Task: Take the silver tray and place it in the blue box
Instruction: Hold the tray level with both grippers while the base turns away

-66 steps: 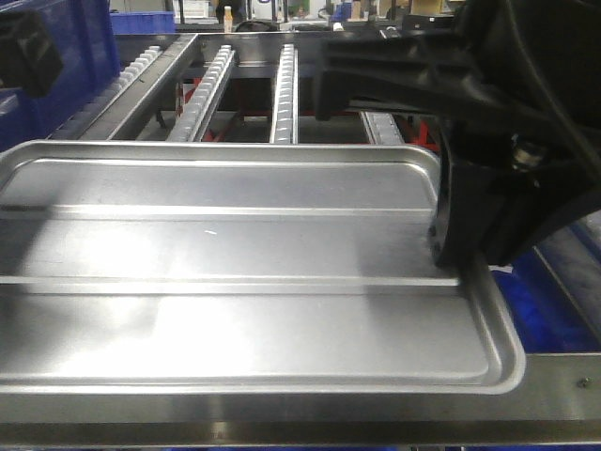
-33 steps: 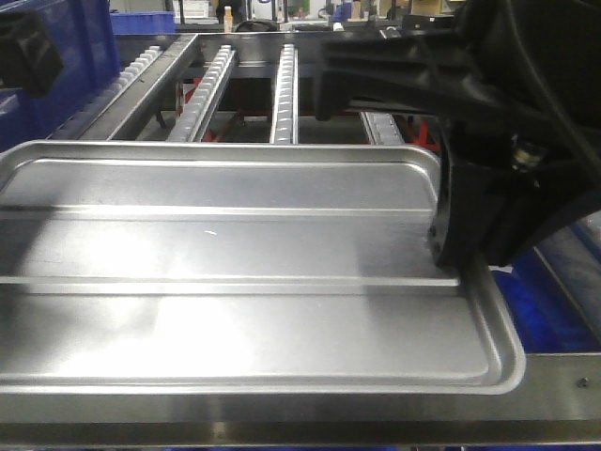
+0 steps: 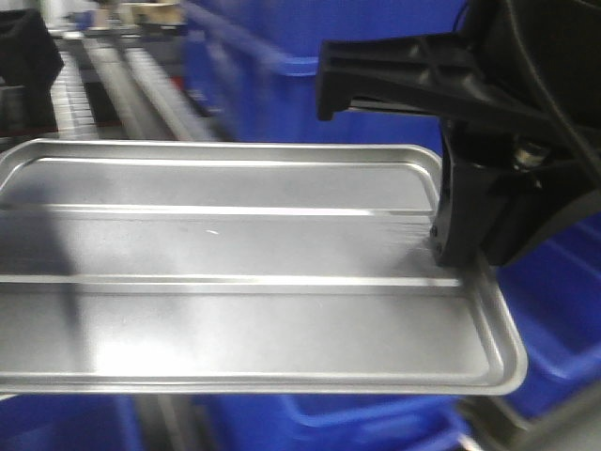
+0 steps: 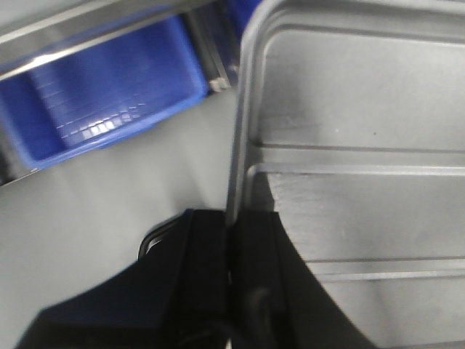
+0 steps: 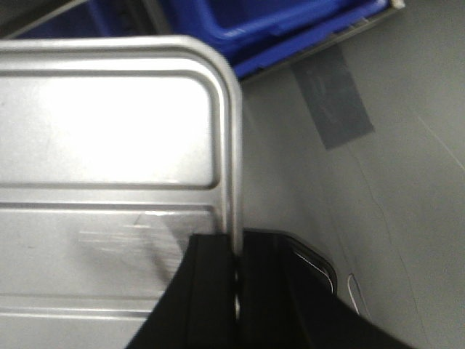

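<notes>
One silver tray (image 3: 235, 282) hangs level in the air, with the left hand (image 4: 231, 251) and right hand (image 5: 234, 273) each clamped tight on the raised rim of an opposite short edge, judged the proper purchase. It is judged stiff, light and slick, so liable to slip or tilt. Blue box (image 3: 554, 319): several lie blurred below and behind the tray, number uncertain.

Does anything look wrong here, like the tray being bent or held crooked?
Nothing stands out. The silver tray looks flat and undented, with the left gripper and right gripper each clamped on an opposite short rim.
</notes>
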